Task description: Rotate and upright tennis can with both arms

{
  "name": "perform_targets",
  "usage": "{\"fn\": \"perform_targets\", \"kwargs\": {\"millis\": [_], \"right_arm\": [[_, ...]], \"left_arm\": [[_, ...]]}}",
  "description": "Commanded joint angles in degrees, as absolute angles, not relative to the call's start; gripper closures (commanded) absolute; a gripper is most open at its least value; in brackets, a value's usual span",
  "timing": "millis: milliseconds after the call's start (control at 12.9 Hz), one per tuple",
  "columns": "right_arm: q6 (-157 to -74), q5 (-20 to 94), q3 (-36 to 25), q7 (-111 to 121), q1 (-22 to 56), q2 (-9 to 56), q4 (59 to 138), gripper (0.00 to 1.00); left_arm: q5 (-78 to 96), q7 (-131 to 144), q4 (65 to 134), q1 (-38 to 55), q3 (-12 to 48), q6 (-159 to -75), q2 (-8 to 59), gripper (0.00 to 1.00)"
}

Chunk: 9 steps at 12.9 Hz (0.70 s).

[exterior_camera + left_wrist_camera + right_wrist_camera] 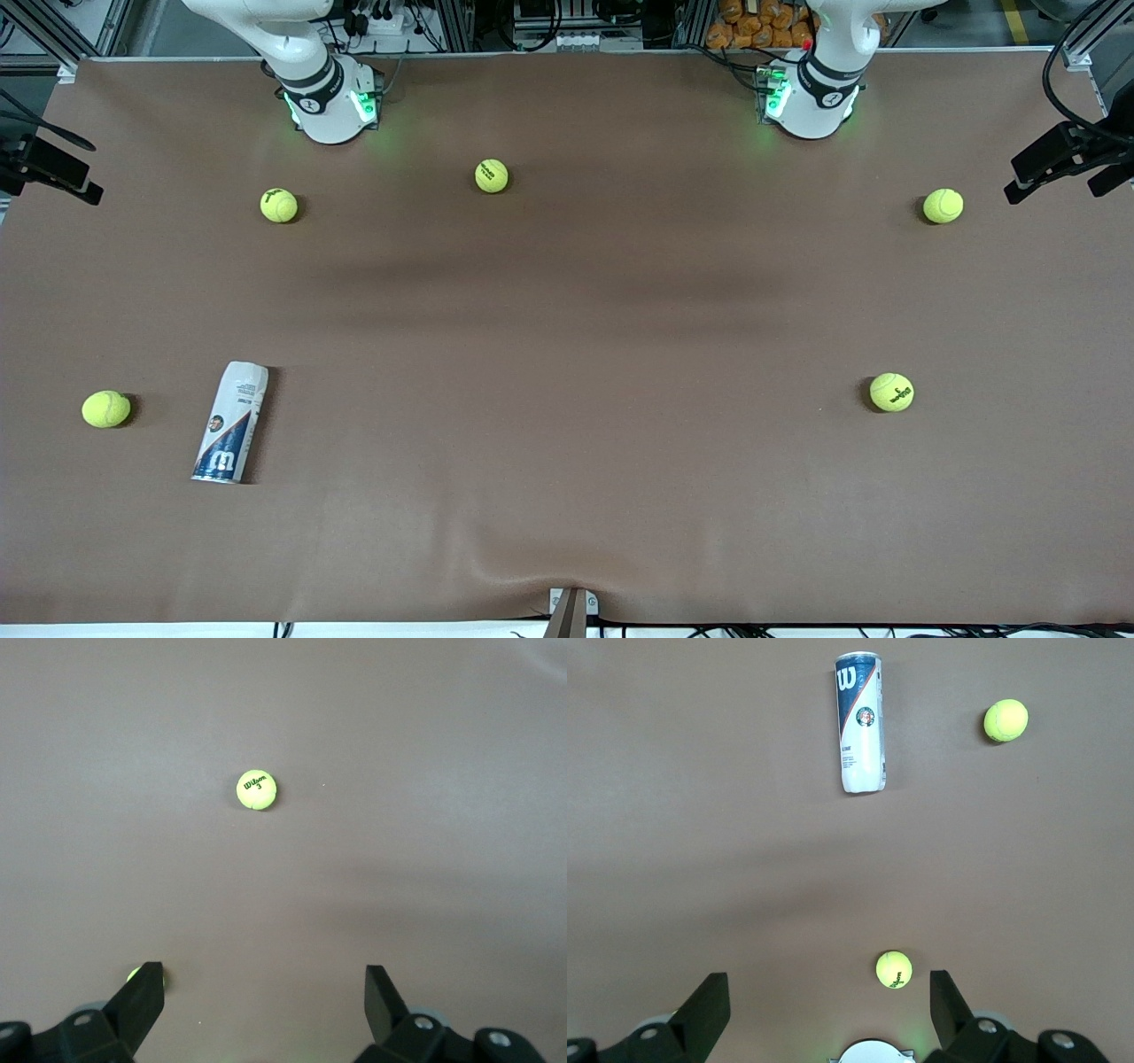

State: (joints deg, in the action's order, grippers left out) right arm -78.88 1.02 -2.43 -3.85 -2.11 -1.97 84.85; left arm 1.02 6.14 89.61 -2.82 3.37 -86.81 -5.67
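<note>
The tennis can [231,423] lies on its side on the brown table [567,443], near the front camera toward the right arm's end. Its navy "W" end points toward the front camera. It also shows in the right wrist view [860,721]. My right gripper [829,1001] is open and empty, high over the table near its own base. My left gripper [264,997] is open and empty, high over the table. Both grippers show in the front view; so do the arms' bases [330,97] [811,93].
Several yellow-green tennis balls lie scattered: one [106,408] beside the can, one [279,205] and one [492,175] near the right arm's base, one [943,206] and one [891,392] toward the left arm's end. My black grippers hang over the table's ends.
</note>
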Motion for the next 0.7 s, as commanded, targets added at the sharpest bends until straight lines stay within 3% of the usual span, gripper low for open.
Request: {"fn": "perform_targets", "kwargs": {"millis": [0, 619], "right_arm": [[-78.8, 1.4, -2.5, -3.2, -2.6, -1.9, 84.6, 0.0], [-79.0, 1.8, -2.4, -3.2, -2.2, -0.3, 84.7, 0.0]], "left_arm": [[-0.2, 6.7, 88.2, -2.9, 3.6, -84.6, -5.4, 0.0], [-0.9, 7.3, 88.2, -2.6, 3.7, -84.9, -4.5, 0.0]]}}
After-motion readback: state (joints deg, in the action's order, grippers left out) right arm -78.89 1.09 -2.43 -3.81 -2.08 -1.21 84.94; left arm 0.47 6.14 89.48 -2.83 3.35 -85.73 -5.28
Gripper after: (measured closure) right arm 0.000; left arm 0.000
